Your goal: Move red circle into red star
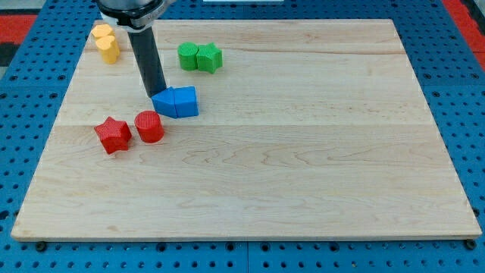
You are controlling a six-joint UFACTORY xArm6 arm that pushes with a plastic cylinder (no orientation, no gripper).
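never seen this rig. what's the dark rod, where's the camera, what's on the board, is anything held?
One picture, from one camera looking down at the board at a slant; its mounting is fixed. The dark rod is the end of a robot arm with no gripper, so nothing is held: it only pushes.

My tip sits at the two blue blocks, on their upper left.

On the wooden board: a red star beside a red circle, two green blocks and two yellow blocks.

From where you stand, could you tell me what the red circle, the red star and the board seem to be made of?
Red circle and red star: probably matte plastic, with fine ridged sides, perhaps printed. Board: pale wood, with visible grain and plank seams, smooth finish.
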